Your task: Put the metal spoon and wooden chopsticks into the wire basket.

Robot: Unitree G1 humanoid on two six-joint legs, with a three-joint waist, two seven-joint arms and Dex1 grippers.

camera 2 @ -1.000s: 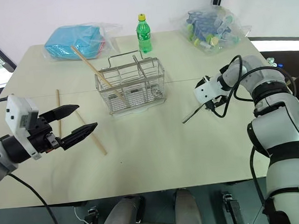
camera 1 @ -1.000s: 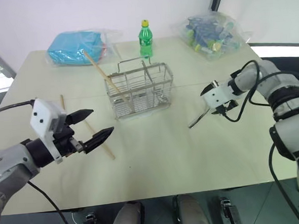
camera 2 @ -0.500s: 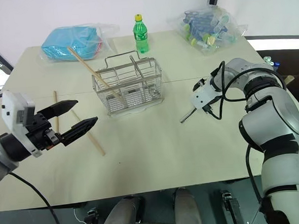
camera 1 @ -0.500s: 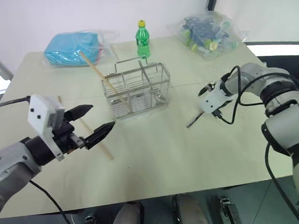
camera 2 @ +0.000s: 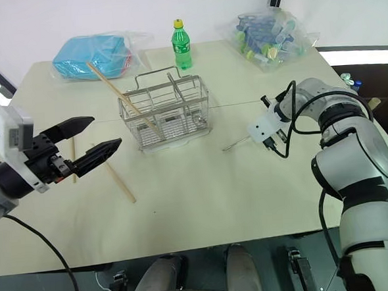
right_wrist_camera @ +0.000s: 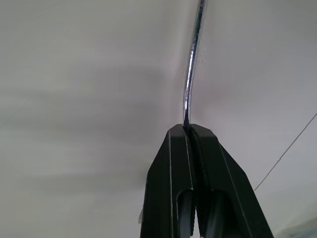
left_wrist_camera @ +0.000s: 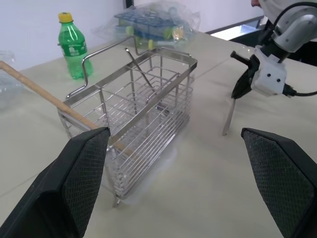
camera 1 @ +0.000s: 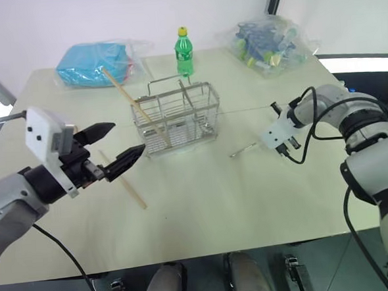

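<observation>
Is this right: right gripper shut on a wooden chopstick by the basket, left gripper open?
Not quite. The right gripper is shut on the metal spoon, not a chopstick; the right wrist view shows it. The left gripper is open, near the wire basket.

Silver spoon (camera 1: 243,150), tan chopsticks (camera 1: 133,104), silver wire basket (camera 1: 176,119).

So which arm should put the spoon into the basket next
Right. The right gripper is already shut on the metal spoon, beside the wire basket. The left gripper is open and empty.
</observation>
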